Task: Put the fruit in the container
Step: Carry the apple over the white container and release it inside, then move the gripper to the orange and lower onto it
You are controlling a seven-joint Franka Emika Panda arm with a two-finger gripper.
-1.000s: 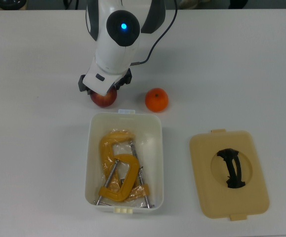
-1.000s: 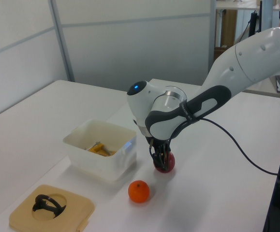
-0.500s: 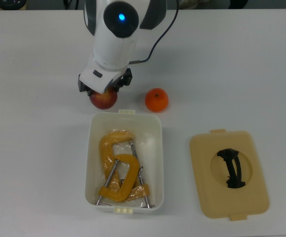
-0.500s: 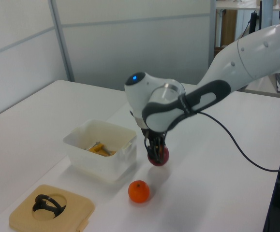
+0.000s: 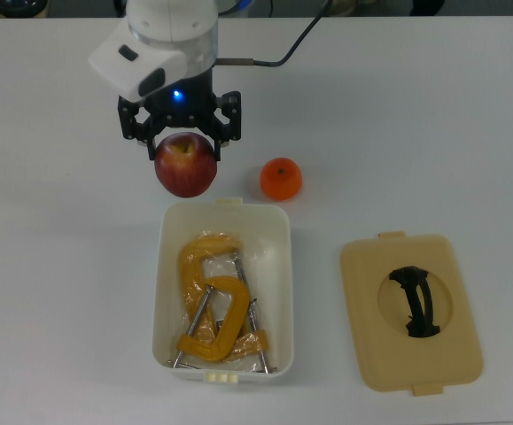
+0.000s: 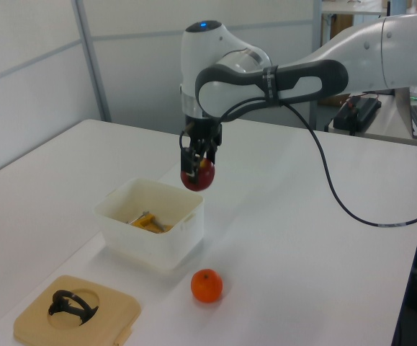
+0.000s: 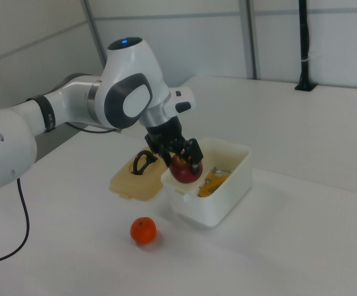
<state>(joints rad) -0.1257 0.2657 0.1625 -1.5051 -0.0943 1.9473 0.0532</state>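
A red apple (image 5: 185, 165) (image 6: 197, 175) (image 7: 185, 169) with yellowish patches hangs in the air, and my gripper (image 5: 183, 152) (image 6: 196, 169) (image 7: 183, 161) is shut on it from above. It hovers just beyond the short end of the white container (image 5: 274, 266) (image 6: 118, 221) (image 7: 233, 179), well above the table. The orange (image 5: 281, 179) (image 6: 207, 285) (image 7: 143, 230) rests on the table by the same end of the container, to the apple's right in the top view.
Yellow-orange C-clamps (image 5: 210, 305) (image 6: 149, 223) (image 7: 214, 181) lie inside the container. A flat beige lid (image 5: 411, 312) (image 6: 75, 311) (image 7: 136, 177) with a black handle lies beside the container, on the top view's right. The robot's cable (image 6: 338, 202) trails over the table.
The gripper has risen from the table with the apple, which now hangs high by the container's end. The arm's wrist has swung up and back. The orange has not moved.
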